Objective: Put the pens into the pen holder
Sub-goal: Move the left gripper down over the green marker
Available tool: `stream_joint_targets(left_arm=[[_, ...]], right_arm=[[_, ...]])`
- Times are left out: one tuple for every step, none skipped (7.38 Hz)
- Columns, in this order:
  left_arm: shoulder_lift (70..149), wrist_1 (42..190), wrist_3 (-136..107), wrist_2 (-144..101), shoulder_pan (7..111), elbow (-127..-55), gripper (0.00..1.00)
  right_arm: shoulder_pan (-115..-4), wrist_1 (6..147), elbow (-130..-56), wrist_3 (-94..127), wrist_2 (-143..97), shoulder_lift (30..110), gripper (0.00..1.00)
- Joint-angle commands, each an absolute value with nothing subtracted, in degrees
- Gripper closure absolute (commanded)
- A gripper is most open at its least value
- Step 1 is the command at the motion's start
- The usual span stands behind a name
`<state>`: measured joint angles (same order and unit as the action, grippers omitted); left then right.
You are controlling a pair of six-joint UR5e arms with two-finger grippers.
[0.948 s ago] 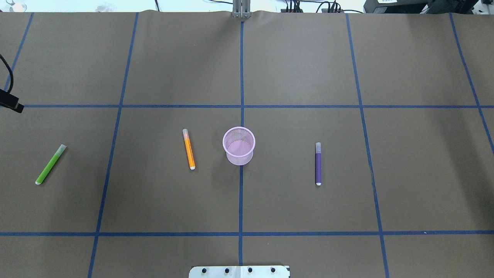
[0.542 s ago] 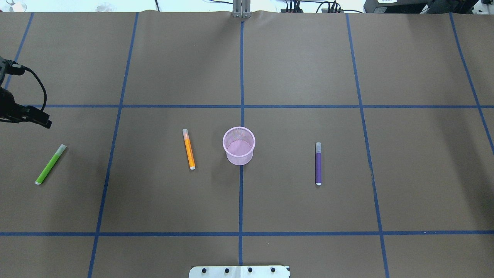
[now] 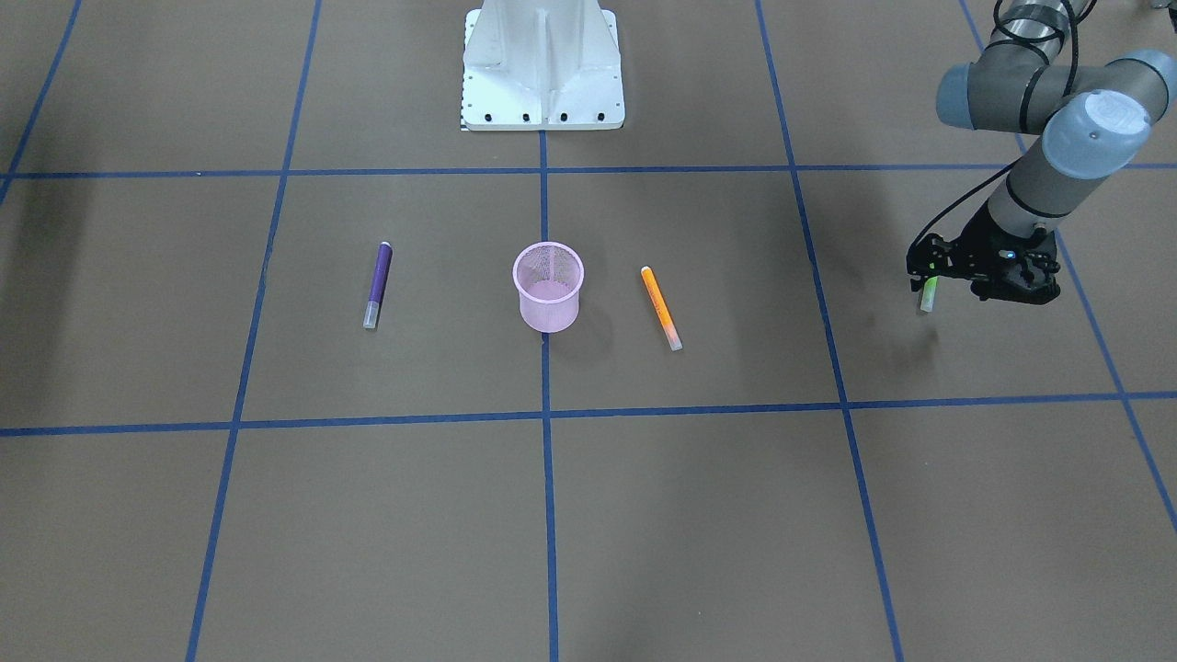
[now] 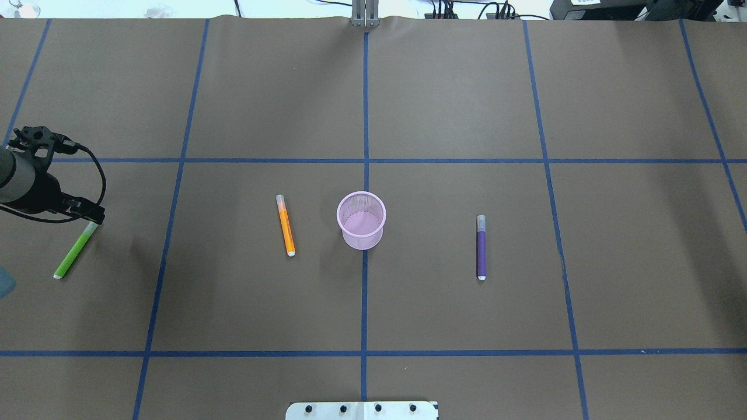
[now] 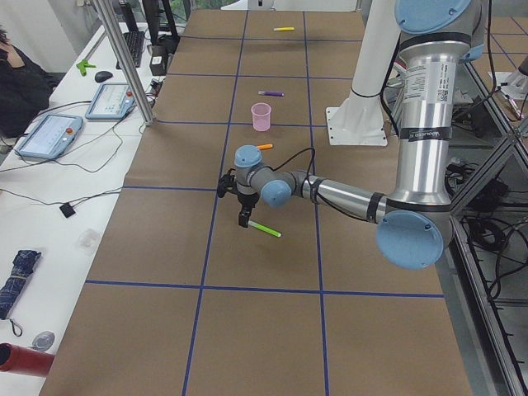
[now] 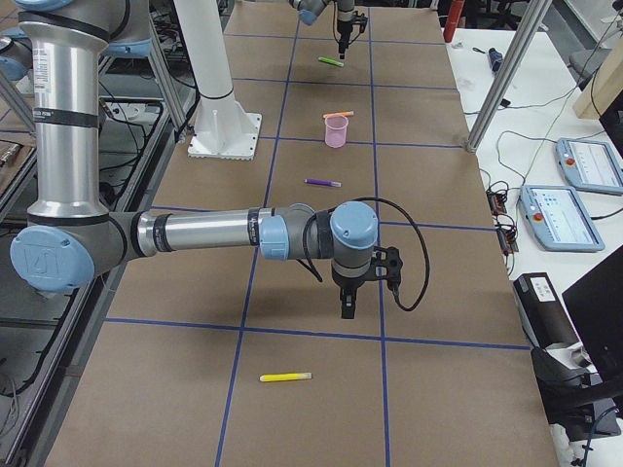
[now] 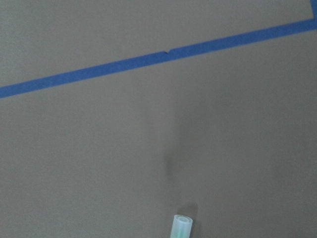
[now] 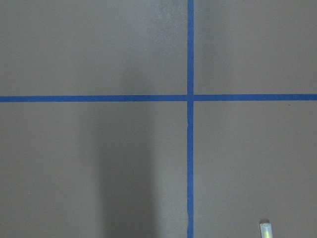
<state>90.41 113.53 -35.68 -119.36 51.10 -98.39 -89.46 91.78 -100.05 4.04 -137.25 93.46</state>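
The pink mesh pen holder (image 4: 361,220) stands upright at the table's middle, with nothing in it. The orange pen (image 4: 285,225) lies just to its left and the purple pen (image 4: 481,247) farther to its right. The green pen (image 4: 76,249) lies at the far left. My left gripper (image 4: 87,213) points down just above the green pen's pale cap end (image 7: 181,226); I cannot tell whether it is open or shut. My right gripper (image 6: 348,306) shows only in the exterior right view, well above the table near the yellow pen, and I cannot tell its state.
A yellow pen (image 6: 285,376) lies on the table near my right gripper and also shows in the right wrist view (image 8: 266,230). The robot's white base (image 3: 542,64) stands on the near side of the holder. Blue tape lines grid the brown table. Desks with tablets (image 5: 49,136) flank it.
My left arm has come in from the left edge and moved right and toward the robot, ending over the green pen's cap end. The pens and the holder have not moved.
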Motion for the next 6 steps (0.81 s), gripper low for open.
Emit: stream_joint_targets(left_arm=[[90.4, 113.9, -35.6, -119.4, 50.3, -97.6, 0.01], [90.3, 114.0, -34.2, -119.4, 50.3, -96.8, 0.05], [90.3, 114.0, -33.2, -119.5, 50.3, -96.2, 0.09], [90.3, 114.3, -33.3, -119.7, 50.3, -96.2, 0.1], [90.2, 115.2, -33.3, -119.8, 50.3, -96.1, 0.13], [90.2, 115.2, -33.4, -119.9, 50.3, -96.2, 0.17]], right_arm=[[-89.1, 91.8, -100.0, 4.0, -137.3, 93.3, 0.0], [-89.0, 91.8, -100.0, 4.1, -137.3, 93.3, 0.0], [-88.5, 91.8, -100.0, 4.2, -137.2, 93.3, 0.0], [-88.5, 91.8, -100.0, 4.2, -137.2, 93.3, 0.0], [-88.5, 91.8, -100.0, 4.2, -137.2, 93.3, 0.0], [-88.5, 91.8, -99.7, 4.2, -137.2, 93.2, 0.0]])
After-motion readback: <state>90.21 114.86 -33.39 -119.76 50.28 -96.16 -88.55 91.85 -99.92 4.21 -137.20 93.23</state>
